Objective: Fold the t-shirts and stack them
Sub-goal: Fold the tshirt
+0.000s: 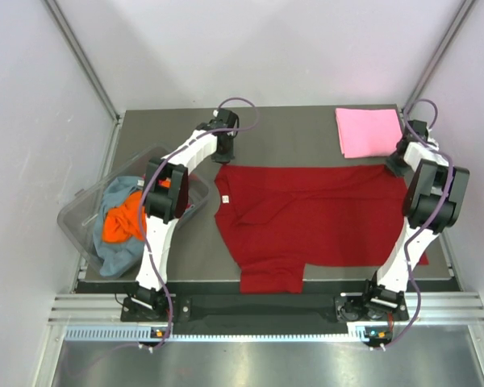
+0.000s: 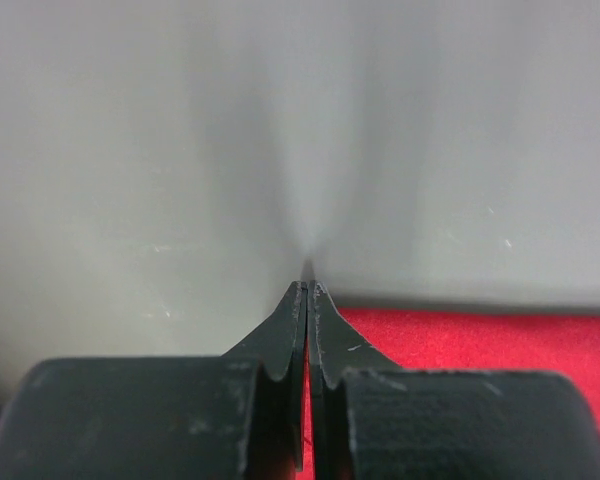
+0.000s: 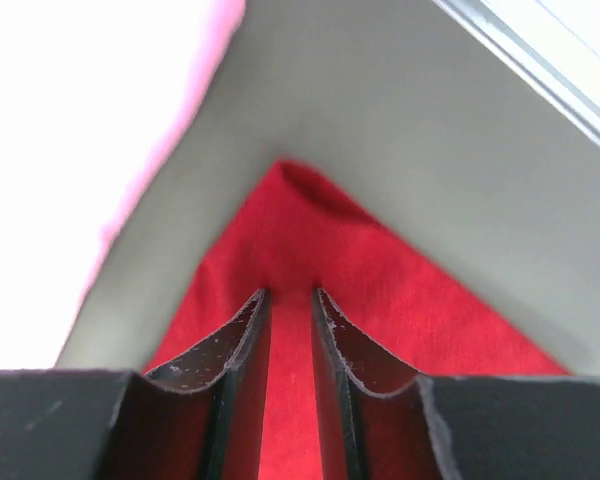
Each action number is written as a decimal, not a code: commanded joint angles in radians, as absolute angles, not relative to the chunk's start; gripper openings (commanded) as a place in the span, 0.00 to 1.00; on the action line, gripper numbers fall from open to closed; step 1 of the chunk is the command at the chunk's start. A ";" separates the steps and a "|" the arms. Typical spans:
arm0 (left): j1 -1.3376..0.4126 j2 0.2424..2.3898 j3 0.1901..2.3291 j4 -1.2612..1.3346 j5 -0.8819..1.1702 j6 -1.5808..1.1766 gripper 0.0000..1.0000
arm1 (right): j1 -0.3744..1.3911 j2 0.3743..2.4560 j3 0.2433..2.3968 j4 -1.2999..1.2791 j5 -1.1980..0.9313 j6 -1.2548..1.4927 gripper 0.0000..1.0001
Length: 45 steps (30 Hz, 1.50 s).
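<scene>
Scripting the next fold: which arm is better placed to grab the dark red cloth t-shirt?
Right, probably: the right claw stands slightly open over a corner of the dark red cloth t-shirt; the left claw is shut, tips over grey table.

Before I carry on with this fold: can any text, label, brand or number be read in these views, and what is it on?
No text can be read in any view.
The white neck label on the dark red t-shirt: too small to read, if it is printed at all.
The pink t-shirt and the clear tub: no print visible.
Both wrist views: no markings shown.
</scene>
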<state>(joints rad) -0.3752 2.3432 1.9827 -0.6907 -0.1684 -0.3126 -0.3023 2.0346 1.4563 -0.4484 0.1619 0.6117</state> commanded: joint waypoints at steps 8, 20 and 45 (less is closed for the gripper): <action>-0.351 2.372 2.138 -0.689 -0.215 -0.296 0.10 | -0.308 2.096 1.586 -0.457 0.166 0.555 0.23; -0.351 1.955 1.996 -0.719 -0.031 -0.279 0.38 | -0.189 1.651 1.346 -0.477 -0.071 0.566 0.42; -0.377 1.450 1.060 -0.405 0.345 -0.494 0.33 | 0.570 1.637 0.885 -0.008 -0.034 1.069 0.41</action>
